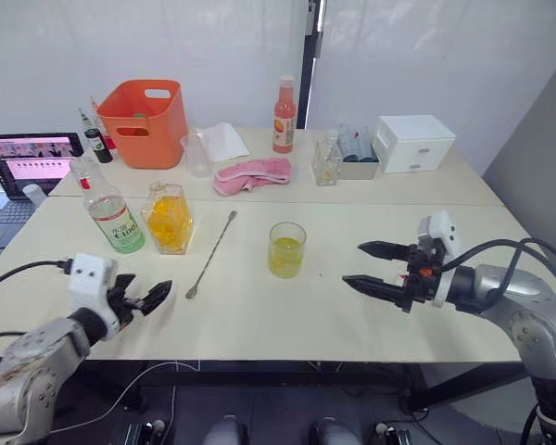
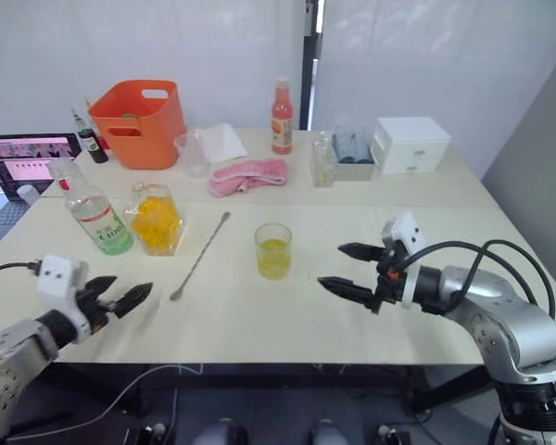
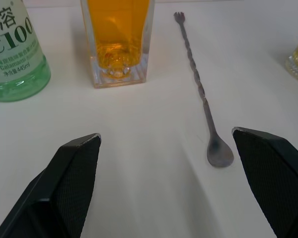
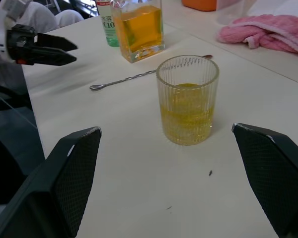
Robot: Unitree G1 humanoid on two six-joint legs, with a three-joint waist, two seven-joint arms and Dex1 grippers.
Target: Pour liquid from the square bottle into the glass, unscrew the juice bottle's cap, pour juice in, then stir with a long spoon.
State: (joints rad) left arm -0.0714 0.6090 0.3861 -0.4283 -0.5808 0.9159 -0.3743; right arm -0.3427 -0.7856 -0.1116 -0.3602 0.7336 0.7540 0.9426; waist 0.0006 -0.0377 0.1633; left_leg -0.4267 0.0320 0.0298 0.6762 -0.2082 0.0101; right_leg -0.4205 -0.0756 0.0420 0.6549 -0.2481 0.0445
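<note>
The glass (image 1: 286,249) stands mid-table, about a third full of yellow liquid. To its left lies the long spoon (image 1: 210,253), bowl toward the front edge. Further left stands the square bottle (image 1: 169,219) with orange liquid, and beside it the green-labelled juice bottle (image 1: 111,211) with its cap (image 1: 78,166) on the neck. My left gripper (image 1: 151,289) hovers open near the front left edge, short of the spoon's bowl (image 3: 219,152), holding nothing. Right of the glass, my right gripper (image 1: 352,263) is open and empty, its fingers pointing at the glass (image 4: 187,99).
At the back stand an orange basket (image 1: 146,120), a clear beaker (image 1: 197,155), a pink cloth (image 1: 252,173), a slim orange-red bottle (image 1: 284,115), a small clear bottle (image 1: 325,164) and a white box (image 1: 412,142). A laptop (image 1: 32,159) sits at far left.
</note>
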